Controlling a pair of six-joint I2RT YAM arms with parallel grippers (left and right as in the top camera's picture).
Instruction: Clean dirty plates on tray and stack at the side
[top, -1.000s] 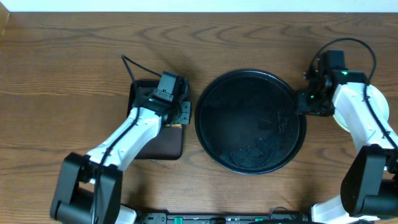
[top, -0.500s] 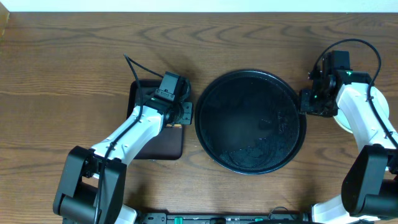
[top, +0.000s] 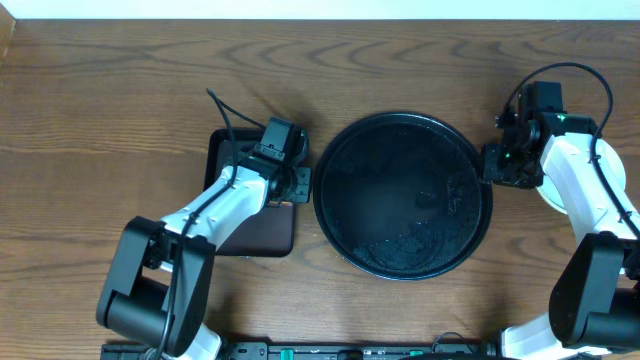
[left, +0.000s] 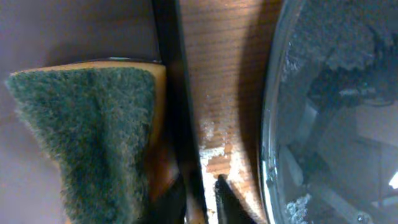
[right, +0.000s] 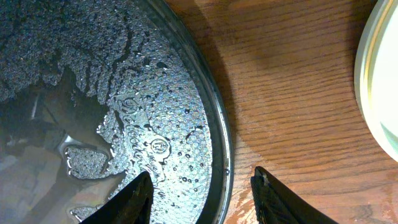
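The round black tray (top: 400, 195) lies mid-table, wet with water drops (right: 124, 93), and carries no plates. A pale plate (top: 606, 152) rests on the wood at the far right, mostly hidden under my right arm; its rim shows in the right wrist view (right: 379, 81). My right gripper (top: 500, 165) (right: 202, 199) stands open astride the tray's right rim, one finger over the wet floor and one over the wood. My left gripper (top: 290, 185) (left: 199, 208) is closing on the right edge of a small dark rectangular tray (top: 245, 225).
A sponge (left: 93, 137) with a green scouring face and a yellow body lies on the small rectangular tray (left: 74, 31), just left of my left fingers. A strip of bare wood (left: 217, 93) separates that tray from the round one. A cable (top: 215, 110) trails behind the left arm.
My left gripper has edged slightly down beside the sponge. The right gripper shifted a little to the right, then held still at the tray's rim.
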